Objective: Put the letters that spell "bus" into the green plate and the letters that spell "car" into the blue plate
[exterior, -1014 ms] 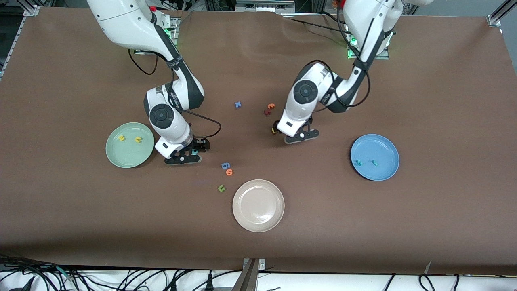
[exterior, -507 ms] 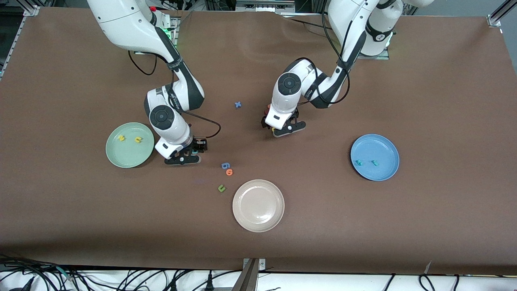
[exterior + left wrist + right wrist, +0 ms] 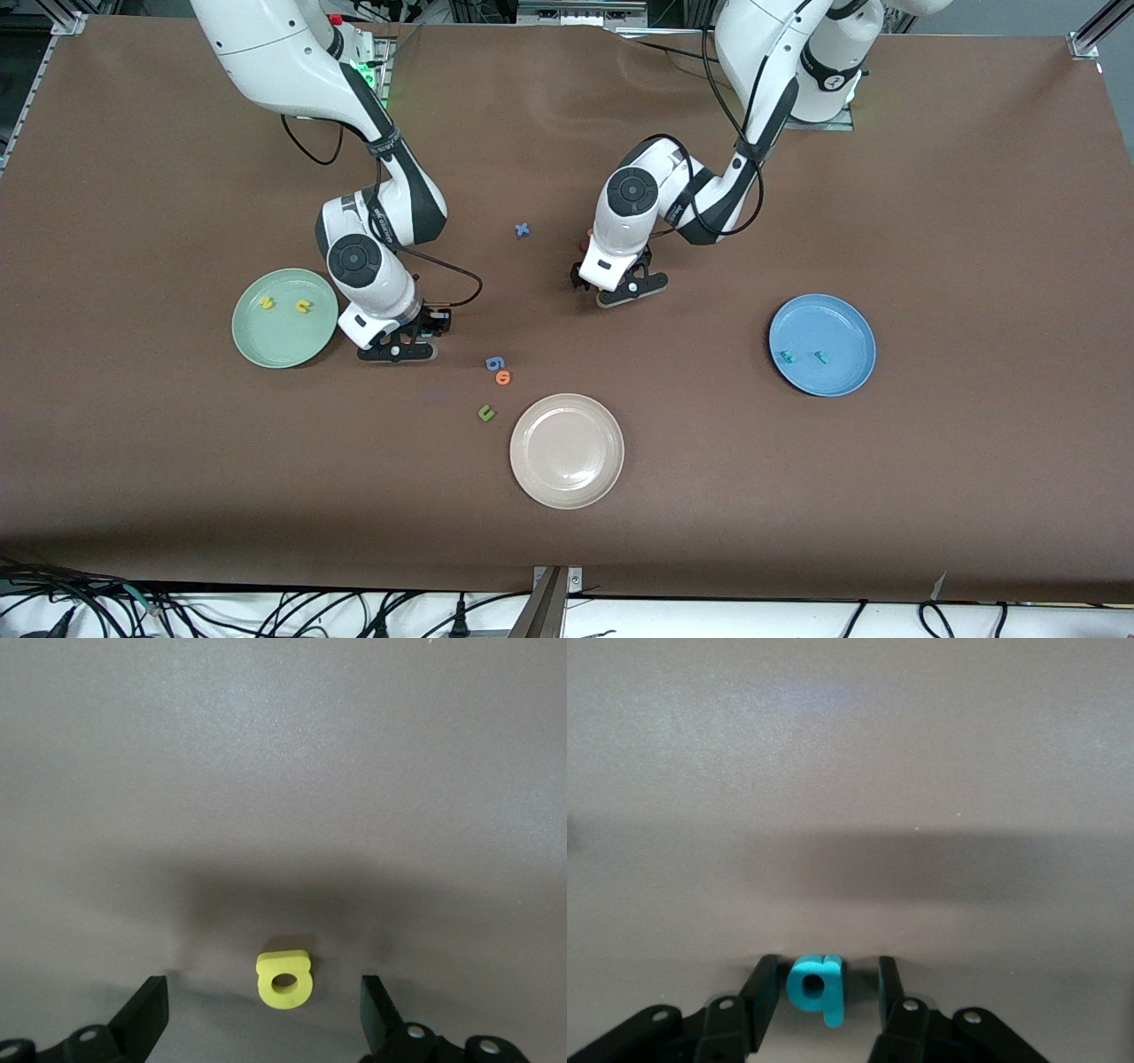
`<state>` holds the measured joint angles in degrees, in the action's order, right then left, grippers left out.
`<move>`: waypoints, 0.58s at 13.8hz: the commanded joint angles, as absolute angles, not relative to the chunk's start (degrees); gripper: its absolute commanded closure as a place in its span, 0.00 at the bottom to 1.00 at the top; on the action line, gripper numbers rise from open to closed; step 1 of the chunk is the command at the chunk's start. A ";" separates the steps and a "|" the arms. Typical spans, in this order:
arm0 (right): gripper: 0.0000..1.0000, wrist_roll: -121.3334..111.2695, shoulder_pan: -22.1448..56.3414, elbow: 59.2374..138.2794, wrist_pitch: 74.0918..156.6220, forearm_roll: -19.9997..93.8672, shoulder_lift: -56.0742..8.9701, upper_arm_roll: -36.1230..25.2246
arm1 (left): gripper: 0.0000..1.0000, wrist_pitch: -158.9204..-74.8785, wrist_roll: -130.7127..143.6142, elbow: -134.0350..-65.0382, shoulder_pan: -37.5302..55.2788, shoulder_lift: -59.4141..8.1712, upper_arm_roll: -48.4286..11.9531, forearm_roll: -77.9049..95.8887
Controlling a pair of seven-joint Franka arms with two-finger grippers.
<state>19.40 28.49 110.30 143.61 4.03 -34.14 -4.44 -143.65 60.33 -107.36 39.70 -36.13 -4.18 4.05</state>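
Fingers of the right gripper [image 3: 824,992] stand on either side of the teal "b" [image 3: 816,988] on the tabletop [image 3: 930,496], one touching it and the other just clear, beside the green plate [image 3: 257,341], which holds the yellow "s" [image 3: 266,304] and yellow "u" [image 3: 304,307]. The left gripper [image 3: 264,1014] is down at mid-tabletop, fingers spread wide around the yellow "a" [image 3: 283,979] without touching it. Toward the left arm's end, the blue plate [image 3: 842,319] holds the teal "c" [image 3: 786,356] and teal "r" [image 3: 822,358].

Matt foam letter "a" [image 3: 283,979], matt tabletop [image 3: 283,771]
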 commanded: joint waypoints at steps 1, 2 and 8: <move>0.52 20.21 28.30 109.51 143.88 3.69 -34.89 -4.31 | 0.18 -143.53 60.56 -105.56 40.34 -37.27 -3.78 5.36; 0.57 20.56 28.30 109.51 143.88 3.78 -34.89 -4.31 | 0.26 -143.53 60.73 -105.56 40.43 -37.35 -3.78 5.45; 0.92 22.15 28.30 109.34 143.79 3.78 -34.81 -4.39 | 0.68 -143.44 61.96 -105.56 40.43 -37.35 -3.78 5.45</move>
<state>21.21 28.48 110.11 143.60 4.03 -34.09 -4.56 -143.65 61.36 -106.81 39.73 -36.57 -4.18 4.05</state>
